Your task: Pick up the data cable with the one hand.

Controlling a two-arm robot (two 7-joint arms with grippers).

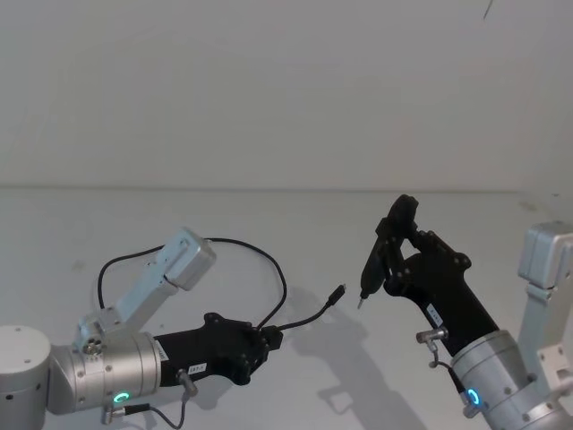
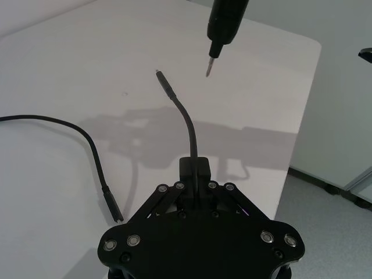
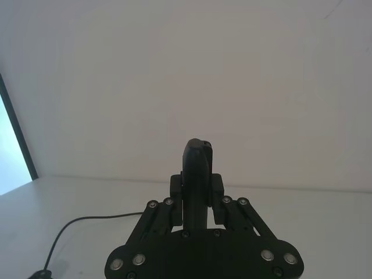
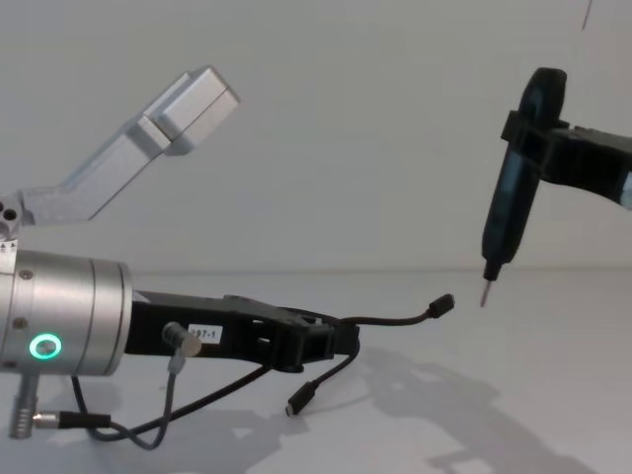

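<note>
1. Left gripper (image 1: pixel 270 339) is low over the counter (image 1: pixel 81 224), its jaws closed on the data cable (image 1: pixel 276 279).
2. One branch juts forward-right from the jaws; another droops beneath them; the rest loops behind-left.
3. Beyond that forward plug, apart, a pointed tool (image 1: pixel 369 273) hangs tip-down from the right gripper (image 1: pixel 397 240) jaws.

Matt black plastic left end effector (image 4: pixel 341 341) on brushed silver metal cylinder (image 4: pixel 69 311); thin black rubber-sheathed data cable (image 4: pixel 395 319); glossy black metal-tipped tool (image 4: pixel 513 197), upper right; smooth matt white tabletop (image 4: pixel 553 395).
</note>
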